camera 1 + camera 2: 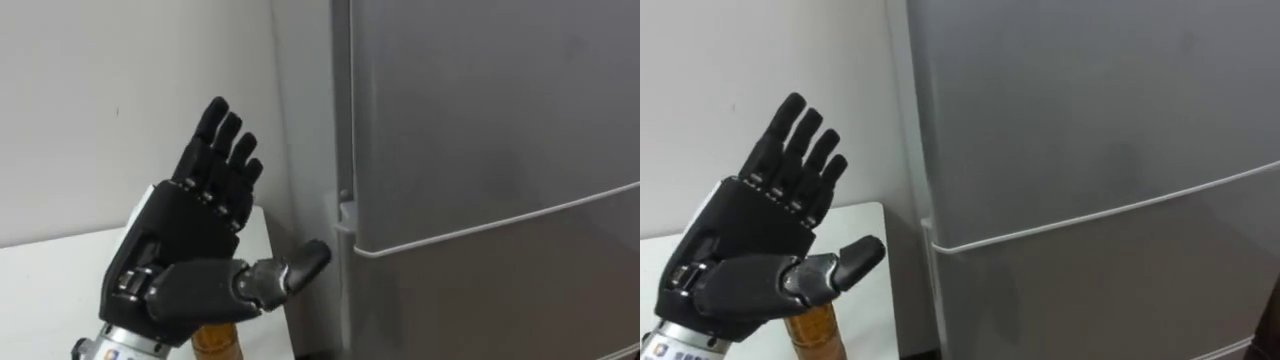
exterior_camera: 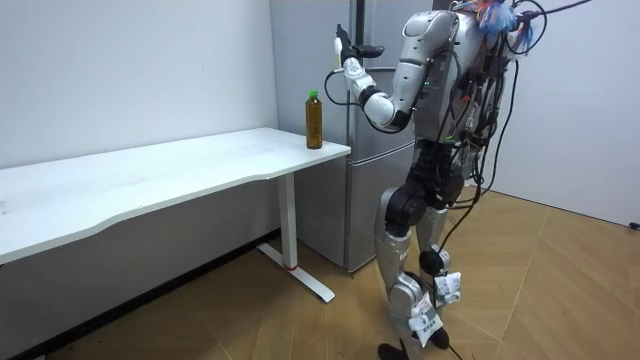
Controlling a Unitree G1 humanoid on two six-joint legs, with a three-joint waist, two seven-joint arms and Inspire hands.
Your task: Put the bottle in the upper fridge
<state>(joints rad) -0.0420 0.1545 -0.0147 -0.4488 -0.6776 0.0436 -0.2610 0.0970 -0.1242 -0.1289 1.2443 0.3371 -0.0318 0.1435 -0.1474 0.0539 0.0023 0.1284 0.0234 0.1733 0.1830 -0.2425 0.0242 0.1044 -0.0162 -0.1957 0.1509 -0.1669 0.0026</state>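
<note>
Now, your left hand (image 1: 190,250) is up at head-camera height, palm of the hand to the camera, fingers straight and fanned toward the ceiling. Thumb sticks out sideways toward the fridge (image 1: 480,150). Nothing in the hand: released, empty.

Thumb tip sits level with the seam between the two doors, close to the fridge's near edge. The right eye view shows a gap there, so no contact.

Bottle (image 1: 215,342): directly below the hand in the eye views, amber contents showing under the wrist, top hidden by the hand. You see it whole in the room view (image 2: 314,120): upright, green cap, amber liquid, on the corner of the white table (image 2: 150,180) nearest the fridge. Hand is well above it, not touching.

Fridge: grey, two doors. Upper door (image 1: 480,100) shut. Lower door (image 1: 520,290) shut. Pale line runs across between them.

Table butts against the white wall (image 1: 100,100), its end just beside the fridge's side.

Room view: robot stands upright on the wood floor (image 2: 250,320), facing the fridge, to the right of the table's end, left arm bent and raised toward the top of the fridge front.
</note>
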